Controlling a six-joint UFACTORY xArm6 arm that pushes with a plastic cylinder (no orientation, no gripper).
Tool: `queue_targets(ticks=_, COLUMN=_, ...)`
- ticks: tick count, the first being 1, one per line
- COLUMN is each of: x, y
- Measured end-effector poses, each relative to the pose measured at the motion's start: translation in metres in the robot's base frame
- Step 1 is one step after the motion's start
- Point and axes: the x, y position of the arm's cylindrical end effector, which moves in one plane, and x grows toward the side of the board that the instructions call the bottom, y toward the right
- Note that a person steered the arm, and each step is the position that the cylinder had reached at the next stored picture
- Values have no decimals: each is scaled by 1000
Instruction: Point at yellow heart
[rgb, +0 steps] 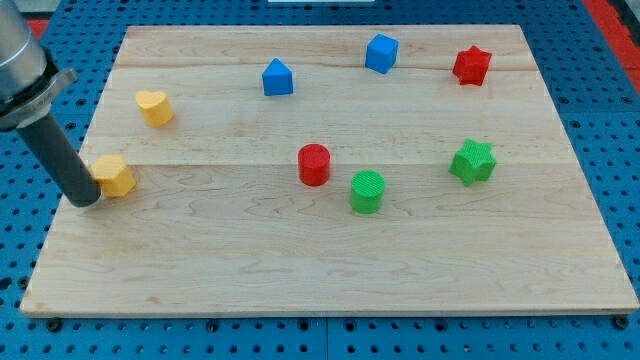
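Nearest the view's bottom lies bare pale wooden table (300, 270); the task's thing, a small yellow heart-shaped block (154, 107), sits near its left edge, well above. It looks light, rigid and smooth, likely to slide at a touch; pointing calls for no hold. Its lobes face the view's top-left; no marked long axis. Below it, a yellow hexagonal block (116, 176) touches my tip (86, 200), the tool, a plain rod with nothing to open or close, clamped on nothing.
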Motion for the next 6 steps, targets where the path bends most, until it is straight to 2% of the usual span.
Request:
queue_targets(ticks=1, x=-22, y=1)
queue_targets(ticks=2, x=-24, y=1)
queue_targets(ticks=3, x=20, y=35)
queue_targets(ticks=4, x=2, y=100)
queue_targets(ticks=5, x=-44, y=138)
queue_targets(ticks=6, x=-91, y=149)
